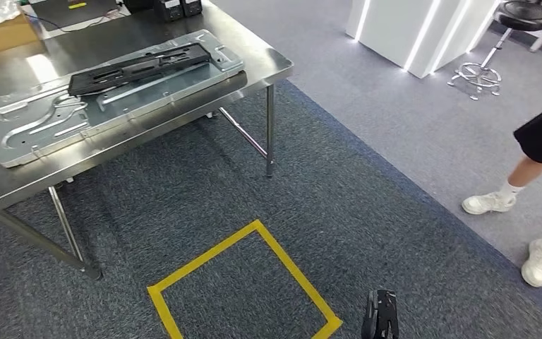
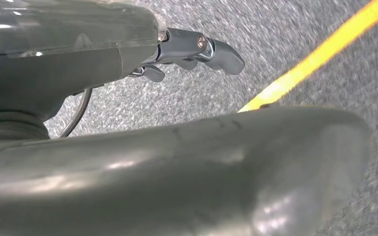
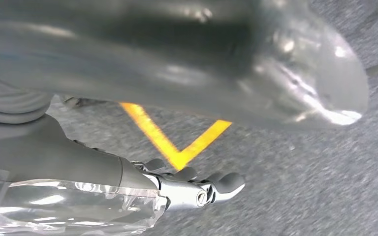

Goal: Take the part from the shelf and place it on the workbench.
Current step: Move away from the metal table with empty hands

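A long black part (image 1: 141,67) lies on a silver stamped metal panel (image 1: 113,99), which rests on the steel workbench (image 1: 272,67) at the upper left of the head view. My right hand (image 1: 380,316) hangs low at the bottom of that view, over the carpet and far from the bench. In the right wrist view my right hand (image 3: 192,187) holds nothing, its fingers loosely extended above the floor. My left hand (image 2: 197,49) also hangs over the carpet with nothing in it, its fingers slightly bent and apart.
A yellow tape square (image 1: 254,233) marks the blue-grey carpet before the bench. A person's legs in white shoes (image 1: 490,203) stand at the right. A stool (image 1: 515,14) and a white lit counter (image 1: 409,28) are behind. A cardboard box (image 1: 0,32) sits on the bench's far end.
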